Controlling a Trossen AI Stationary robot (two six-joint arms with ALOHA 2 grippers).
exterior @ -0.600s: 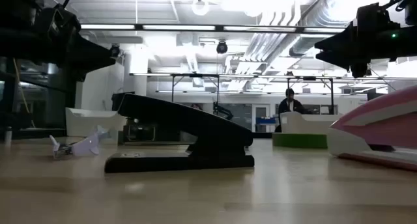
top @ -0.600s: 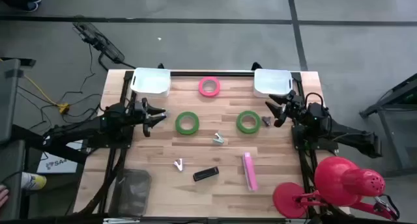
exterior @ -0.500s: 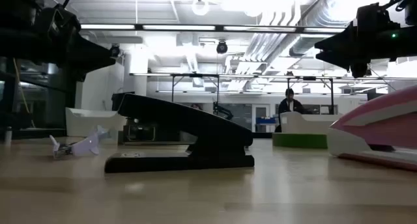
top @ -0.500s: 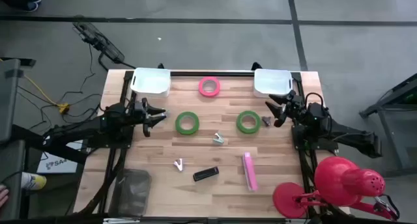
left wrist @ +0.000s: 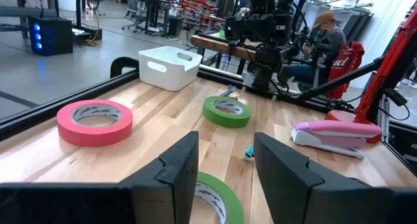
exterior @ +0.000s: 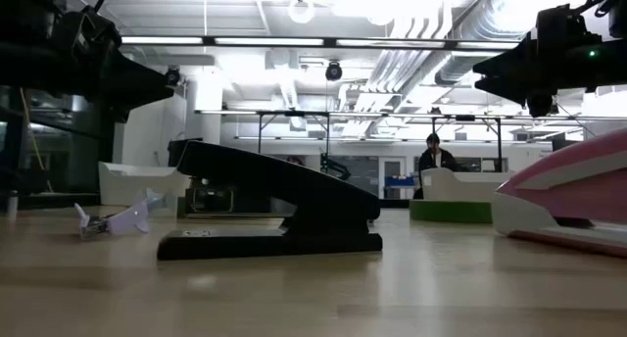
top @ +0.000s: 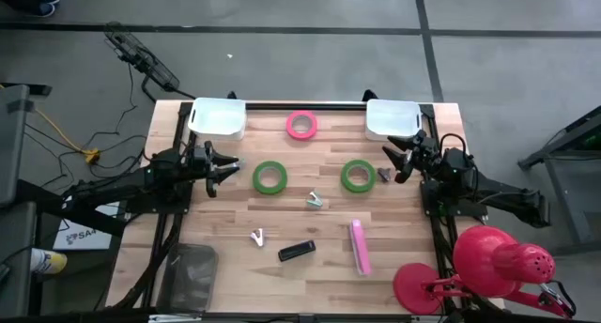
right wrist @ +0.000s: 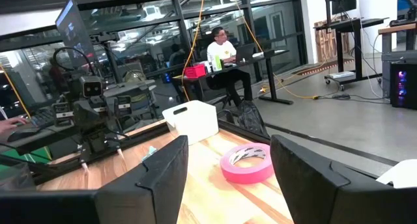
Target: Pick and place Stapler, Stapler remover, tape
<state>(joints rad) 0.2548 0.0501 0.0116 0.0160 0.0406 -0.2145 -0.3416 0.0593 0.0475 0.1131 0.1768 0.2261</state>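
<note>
A black stapler and a pink stapler lie near the table's near edge. Two light staple removers lie mid-table, and a dark one lies by the right gripper. Two green tape rolls lie flat mid-table. A pink tape roll lies flat at the far edge. My left gripper hovers open beside the left green roll. My right gripper hovers open beside the right green roll. In the right wrist view the pink roll lies ahead of the open fingers.
White bins stand at the far corners of the table. A red desk lamp stands at the near right corner, and a grey see-through bin stands at the near left. Bare wood shows between the green rolls and the staplers. People sit in the room beyond.
</note>
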